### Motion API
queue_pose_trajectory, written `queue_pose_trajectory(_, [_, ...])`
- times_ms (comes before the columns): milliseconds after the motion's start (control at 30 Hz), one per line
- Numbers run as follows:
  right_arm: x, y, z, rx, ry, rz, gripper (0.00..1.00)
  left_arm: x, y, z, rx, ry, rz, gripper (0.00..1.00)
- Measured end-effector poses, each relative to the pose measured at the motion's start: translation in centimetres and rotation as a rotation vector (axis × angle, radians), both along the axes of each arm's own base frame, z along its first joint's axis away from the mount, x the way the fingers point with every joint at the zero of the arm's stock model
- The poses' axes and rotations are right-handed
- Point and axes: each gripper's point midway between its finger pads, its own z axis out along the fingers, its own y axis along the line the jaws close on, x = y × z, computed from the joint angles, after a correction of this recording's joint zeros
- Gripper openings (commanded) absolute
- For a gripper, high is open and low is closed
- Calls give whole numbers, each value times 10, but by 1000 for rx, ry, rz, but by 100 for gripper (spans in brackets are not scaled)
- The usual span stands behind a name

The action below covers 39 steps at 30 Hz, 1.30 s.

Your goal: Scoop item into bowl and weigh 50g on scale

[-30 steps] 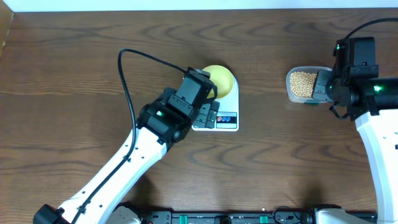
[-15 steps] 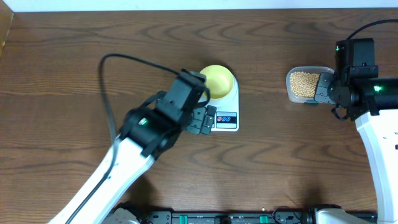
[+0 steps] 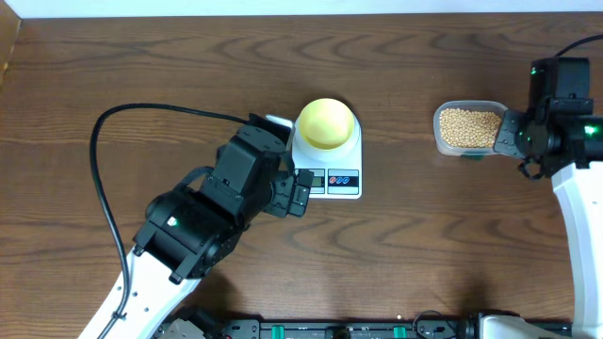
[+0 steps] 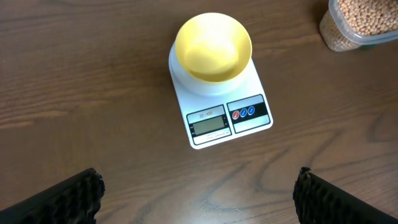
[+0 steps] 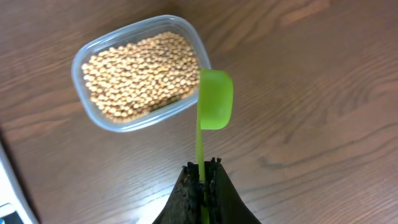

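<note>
So here's my setup: the small round pale yellow bowl (image 3: 326, 123) sits empty on the white rounded-rectangular digital kitchen scale (image 4: 211, 118), at the end away from its display. The tiny round tan beans (image 5: 140, 74) are all in a clear rounded-rectangular plastic tub (image 5: 144, 119) well off to the scale's right. My right gripper (image 5: 202, 183) is clamped on the thin handle of a bright green plastic scoop (image 5: 215, 99). The scoop head is at the tub's rim on the side away from the scale, with no beans showing on it. My left gripper (image 4: 199, 196) hangs wide open and holding nothing above the table, just to the left of the scale. On handling, my guess is these beans are hard, dry and rolly. There's no point pinching them, so they only travel by scoop. I reckon a heaped load will shed a few on the long trip over to the scale, so level loads and a flat carry look best. The scoop seems light and stiff, but its handle is skinny enough that it could twist between my pads. The bowl looks light and smooth too, so I'd tip the beans in gently and, if it slides on the scale, steady it at the rim. Getting to 50 g probably takes more than 1 load.
</note>
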Motion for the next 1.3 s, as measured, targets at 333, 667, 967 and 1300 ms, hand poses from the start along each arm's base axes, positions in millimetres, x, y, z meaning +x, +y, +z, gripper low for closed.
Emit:
queue_pose_trajectory(333, [22,-3,-37,1,91,22,1,0,0,-1,2,2,0,99])
queue_pose_trajectory(667, [32,3,-42,23,80,69,1,0,0,-1,2,2,0,99])
queue_pose_trajectory(967, [33,10,-43,53,81,102,1,0,0,-1,2,3,0,99])
queue_pose_trajectory(1300, [33,15,-43,80,79,115,1,0,0,-1,2,3,0,99])
